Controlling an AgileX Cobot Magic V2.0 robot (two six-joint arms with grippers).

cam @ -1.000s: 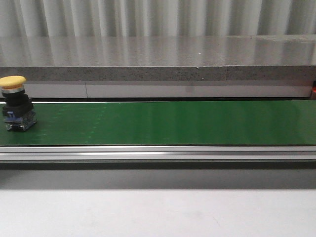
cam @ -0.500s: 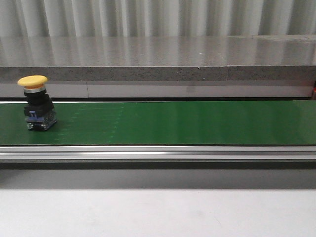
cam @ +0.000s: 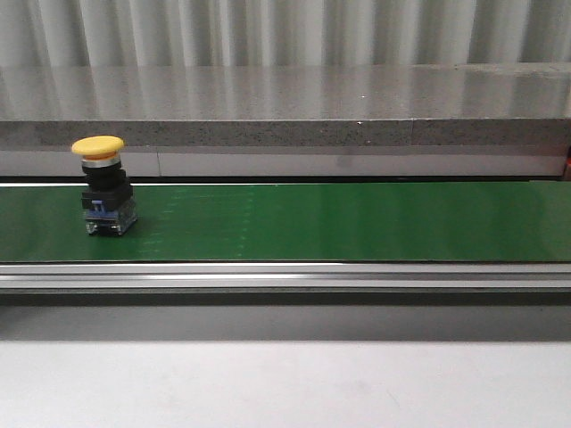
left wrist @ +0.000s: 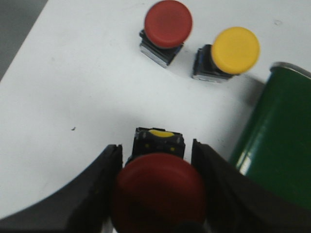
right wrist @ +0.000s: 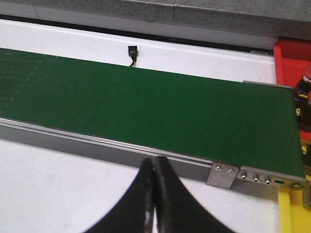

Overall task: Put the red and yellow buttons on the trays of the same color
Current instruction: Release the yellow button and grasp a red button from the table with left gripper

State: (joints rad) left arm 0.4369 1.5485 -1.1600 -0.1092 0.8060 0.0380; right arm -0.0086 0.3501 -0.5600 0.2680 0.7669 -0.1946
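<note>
Left gripper: jaws closed on a red button, one finger either side of its black body just under the cap; held above the white bench beside the end of the green belt; two more buttons stand upright on the bench past it, a second red button and next to it a yellow spare, near each other but apart, the yellow one nearer the belt end.

Front view: yellow button on the belt stands upright near the left end of the conveyor, roughly mid-width, nothing touching it.

Right gripper: fingers pressed fully together, holding nothing; hovering over the bench at the near rail toward the belt's right end. Red tray sits past that end with something dark and red in it, cut by the frame edge; a strip of yellow tray shows at the near corner.

Handling, my read: buttons are rigid, smallish, fairly dense; domed cap is smooth and would slip; top-heavy, so tips easily if nudged; pinch the squared black body below the cap, flats against pads.

No readable brands, labels or writing anywhere.
</note>
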